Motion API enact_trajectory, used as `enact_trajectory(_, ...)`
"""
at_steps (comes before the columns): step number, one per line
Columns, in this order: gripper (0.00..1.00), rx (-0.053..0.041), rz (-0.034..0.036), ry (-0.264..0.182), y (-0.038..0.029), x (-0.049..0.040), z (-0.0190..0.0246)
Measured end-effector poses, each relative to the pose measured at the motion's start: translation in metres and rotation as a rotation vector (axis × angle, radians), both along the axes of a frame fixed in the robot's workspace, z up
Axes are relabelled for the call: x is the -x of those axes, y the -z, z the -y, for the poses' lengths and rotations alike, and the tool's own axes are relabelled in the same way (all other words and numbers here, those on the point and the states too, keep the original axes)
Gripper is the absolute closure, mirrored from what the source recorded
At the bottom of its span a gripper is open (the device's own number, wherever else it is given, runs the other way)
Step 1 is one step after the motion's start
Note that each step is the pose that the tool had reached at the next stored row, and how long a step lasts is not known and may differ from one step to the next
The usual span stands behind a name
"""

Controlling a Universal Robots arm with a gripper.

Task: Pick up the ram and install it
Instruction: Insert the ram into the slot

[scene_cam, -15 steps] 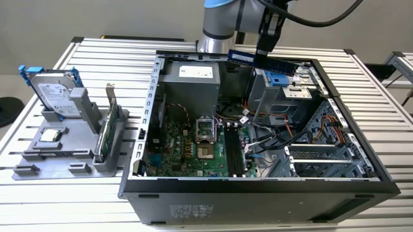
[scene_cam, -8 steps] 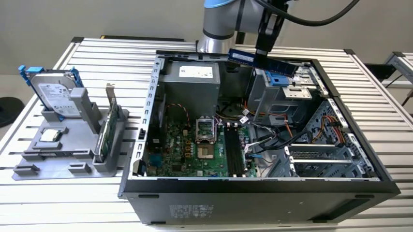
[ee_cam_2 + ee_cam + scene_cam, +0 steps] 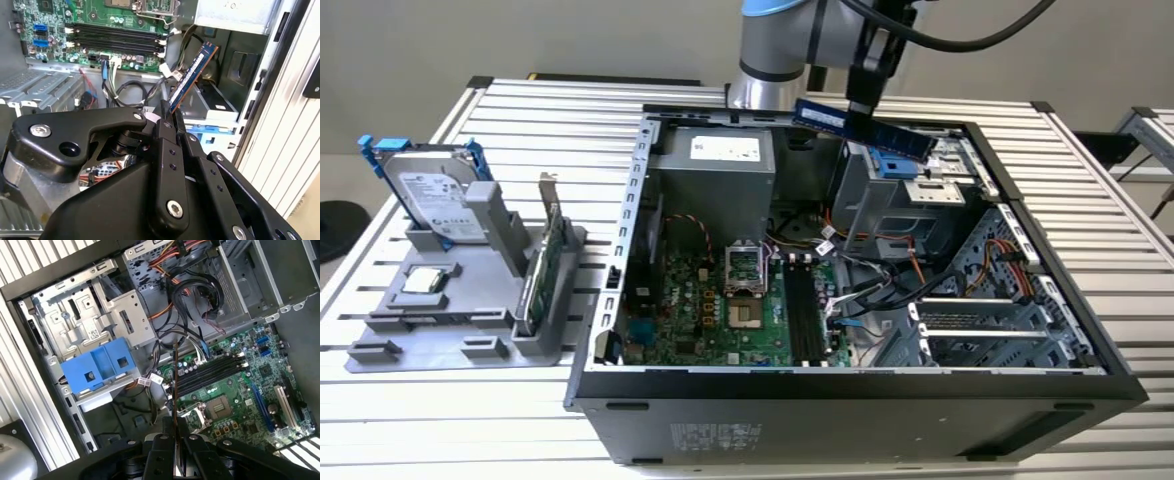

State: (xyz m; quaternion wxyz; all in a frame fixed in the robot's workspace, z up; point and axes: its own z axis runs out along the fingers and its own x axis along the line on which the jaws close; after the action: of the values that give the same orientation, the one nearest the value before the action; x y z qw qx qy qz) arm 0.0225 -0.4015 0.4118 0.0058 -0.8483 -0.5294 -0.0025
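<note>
Pinching the ram (image 3: 902,138), seemingly above the case (image 3: 854,415).

Place: a robotics lab or workshop bench for computer assembly.
Table: a metal table (image 3: 454,420) made of aluminium slats, the kind used in technical rooms.
Work piece: an open computer case (image 3: 854,400) lies on its side on the table, with the motherboard (image 3: 720,310) and cables exposed.
Parts holder: a grey fixture (image 3: 467,345) just beside the case keeps a hard drive (image 3: 434,195), a green card (image 3: 550,265) and a small square chip (image 3: 427,282) in separate places.
Robot: an industrial arm (image 3: 774,50) reaches over the case; its gripper (image 3: 861,112) clamps the ram (image 3: 901,137).
</note>
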Motion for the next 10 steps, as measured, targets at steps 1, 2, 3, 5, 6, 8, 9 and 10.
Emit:
enact_trajectory(1, 1.0, 0.0001, 0.0, 0.008, 0.0, 0.0, 0.0)
enact_trajectory(2, 1.0, 0.0001, 0.0, 0.015, 0.0, 0.0, 0.0)
enact_trajectory(3, 1.0, 0.0001, 0.0, 0.024, 0.0, 0.0, 0.0)
enact_trajectory(5, 1.0, 0.0, 0.0, 0.04, 0.0, 0.0, 0.0)
enact_trajectory(6, 1.0, 0.0, 0.0, 0.047, 0.0, 0.0, 0.0)
enact_trajectory(8, 1.0, 0.0, 0.0, 0.064, 0.0, 0.0, 0.0)
enact_trajectory(9, 1.0, 0.0, 0.0, 0.072, 0.0, 0.0, 0.0)
enact_trajectory(10, 1.0, 0.0, 0.0, 0.079, 0.0, 0.0, 0.0)
